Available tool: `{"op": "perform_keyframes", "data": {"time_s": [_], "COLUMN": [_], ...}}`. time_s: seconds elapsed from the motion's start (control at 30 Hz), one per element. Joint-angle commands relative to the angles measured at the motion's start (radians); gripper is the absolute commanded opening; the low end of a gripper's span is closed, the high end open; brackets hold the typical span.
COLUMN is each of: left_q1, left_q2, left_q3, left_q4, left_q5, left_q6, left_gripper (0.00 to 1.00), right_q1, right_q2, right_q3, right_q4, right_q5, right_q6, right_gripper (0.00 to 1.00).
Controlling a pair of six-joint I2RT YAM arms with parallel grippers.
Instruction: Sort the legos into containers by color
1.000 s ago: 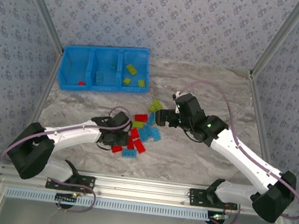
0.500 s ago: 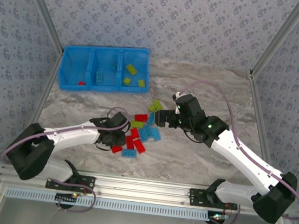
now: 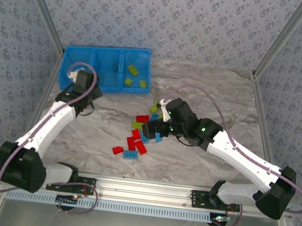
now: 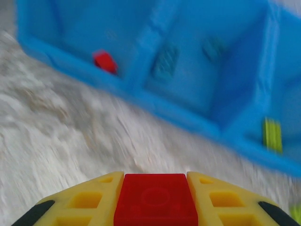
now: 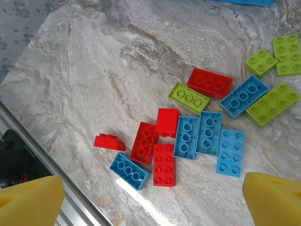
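One red lego [image 4: 156, 201] clamped in left pincer [image 3: 81, 78] beside bin [image 4: 188, 120] edge; right pincer [image 5: 150, 197] spread wide.

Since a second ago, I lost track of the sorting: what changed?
The left fingers swung from the pile to the blue bin, carrying a red brick. The right fingers, open, slid closer over the pile. The bin stayed put.
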Motion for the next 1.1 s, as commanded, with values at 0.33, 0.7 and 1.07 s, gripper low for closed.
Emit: {"op": "perform_keyframes", "data": {"time_s": [0.33, 0.7, 1.07], "left_q1": [0.349, 0.403, 0.162], "left_q2": [0.681, 0.739, 0.036], "left_q3": [0.642, 0.734, 0.216], "left_q4": [-0.055, -0.084, 0.031], "left_q5": [0.311, 0.416, 0.231], "left_q6": [-0.126, -0.167, -0.099], "left_gripper": [0.32, 0.56, 0.57], "right_q1": [0.005, 0.009, -0.122], "right_q2": [-0.054, -0.147, -0.029], "right_q3": [0.03, -0.023, -0.058], "right_q4": [-0.091, -0.118, -0.056], "right_q5": [0.096, 0.197, 0.202], "right_q6": [0.025, 0.087, 0.219], "right_gripper": [1.0, 1.0, 1.0]}}
